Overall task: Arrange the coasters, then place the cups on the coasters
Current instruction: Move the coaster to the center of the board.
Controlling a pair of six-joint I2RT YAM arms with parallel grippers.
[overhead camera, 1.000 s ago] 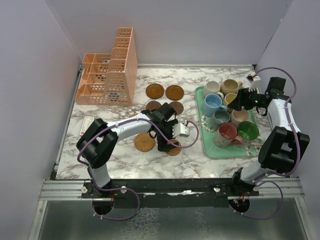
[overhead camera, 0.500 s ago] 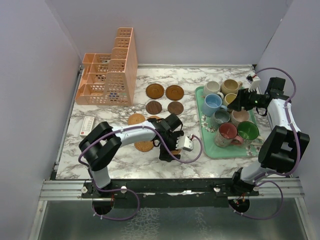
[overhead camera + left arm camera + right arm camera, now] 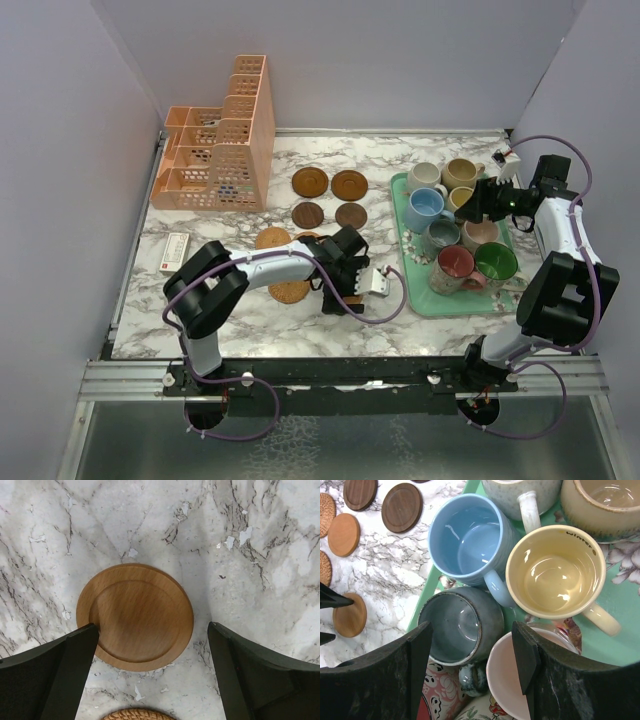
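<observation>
Left fingers [image 3: 50, 680] spread wide. Brown coaster [image 3: 135, 617] flat on table [image 3: 250, 555] between them, right finger clear of it. Right fingers [image 3: 380, 680] spread over grey cup [image 3: 457, 625] on tray [image 3: 625, 605]. Cannot tell if touching. Blue cup [image 3: 470, 535] just beyond fingertips, pink cup [image 3: 507, 680] under right finger.

We find the left arm [image 3: 270, 263] and right arm [image 3: 566, 228] built alike: pale white links between chunky black joint housings, each trailing a looping purple cable [image 3: 400, 288]. The left gripper [image 3: 152, 627] and right gripper [image 3: 472, 625] carry matte black fingers (broad and wedge-shaped).
</observation>
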